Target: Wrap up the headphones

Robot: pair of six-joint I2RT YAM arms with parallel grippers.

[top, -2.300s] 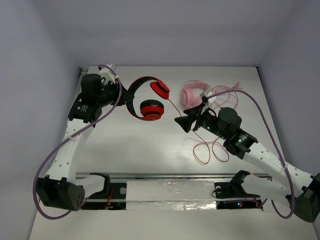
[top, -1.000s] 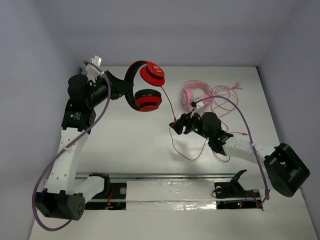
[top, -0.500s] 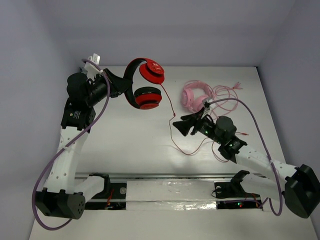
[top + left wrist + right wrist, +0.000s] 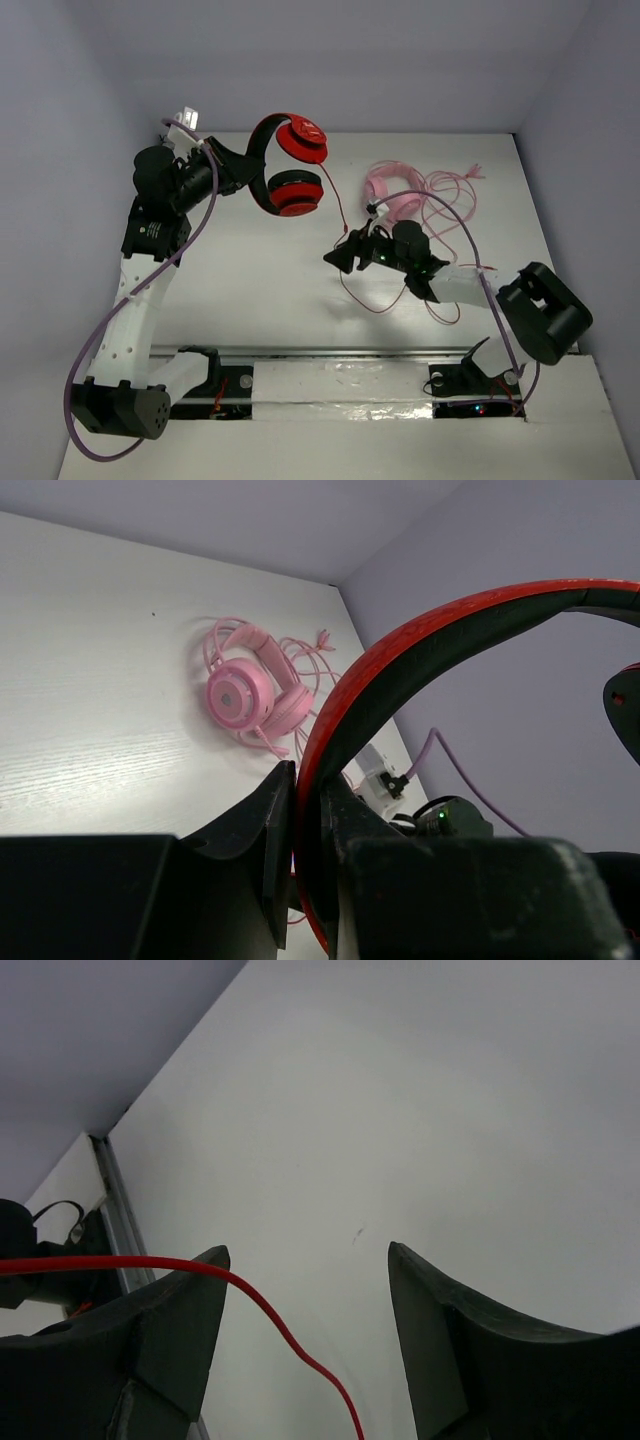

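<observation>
Right gripper (image 4: 305, 1255) stands released, jaws spread wide; the red cable (image 4: 270, 1315) crosses its left finger and drops through the gap, unpinched. Slack cable loops on the table (image 4: 260, 280) just nearer than that gripper. My read: the step is to take hold of the cable for a turn. Best to pinch close behind the slack, keep tension light, and lead it round the cups while the other arm holds steady, steering well apart from the pink cable. Farther left, the left gripper (image 4: 232, 166) is clenched on the headband (image 4: 420, 650), holding the headphones (image 4: 293, 190) raised above the table's far left. Band crown points left, cups right, long axis roughly left-right, one cup beyond the other. Pink headphones (image 4: 390, 200) lie far right.
</observation>
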